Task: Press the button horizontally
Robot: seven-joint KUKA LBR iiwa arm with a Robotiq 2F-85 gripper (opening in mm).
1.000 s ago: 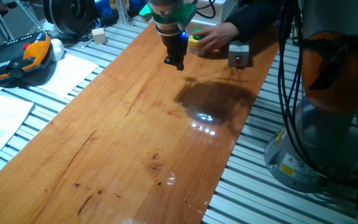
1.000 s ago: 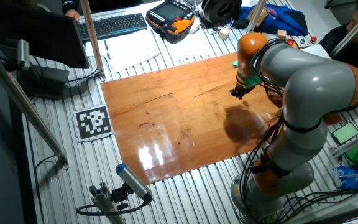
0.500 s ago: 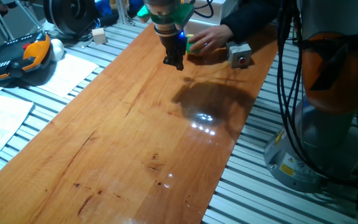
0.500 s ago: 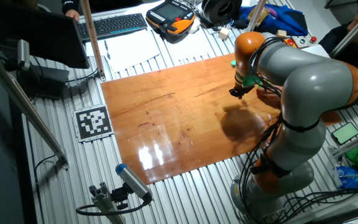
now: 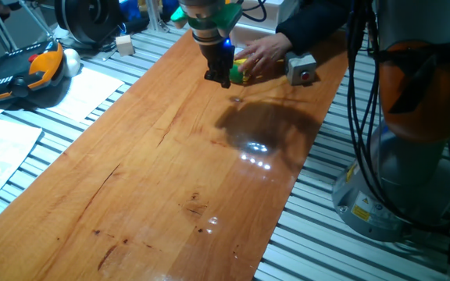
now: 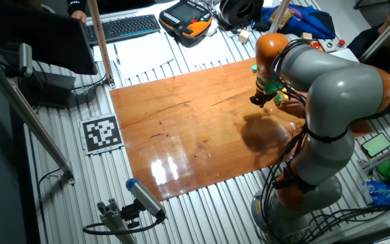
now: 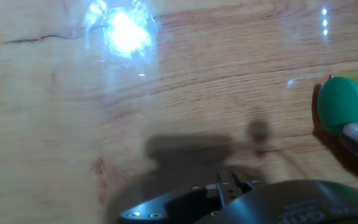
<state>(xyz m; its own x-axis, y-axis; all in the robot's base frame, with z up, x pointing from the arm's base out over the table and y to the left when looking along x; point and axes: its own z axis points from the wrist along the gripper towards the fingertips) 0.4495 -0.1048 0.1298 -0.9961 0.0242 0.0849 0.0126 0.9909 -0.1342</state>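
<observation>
Button [image 7: 340, 104], green and round, set in a yellow block [image 5: 241, 70], lies on the wooden table [image 5: 170, 172] at the far end, at about 12 o'clock from the board's centre in one fixed view. In the hand view it sits at 3 o'clock, at the right edge, with a fingertip of a person's hand [image 5: 268, 53] touching its lower side. That hand reaches in from the far side and rests on the block.

A second, grey box with a red button [image 5: 301, 69] stands just beside the person's hand, at its 3 o'clock, near the table's right edge.

The gripper [image 5: 218, 76] hangs tip down just beside the yellow block, at its 9 o'clock, over the table. In the hand view the two fingertips [image 7: 221, 186] show at 6 o'clock, nearly shut with a small gap between them and with nothing clamped. Their shadow falls on the wood just above them. A bright lamp glare marks the table at 11 o'clock in that view.

The arm [image 6: 323, 88], grey with orange joints, bends over the table's right side, its wrist pointing straight down.

Compared with half a second ago, the yellow block now shows beside the gripper rather than being mostly covered by the person's hand; the gripper has barely shifted.
</observation>
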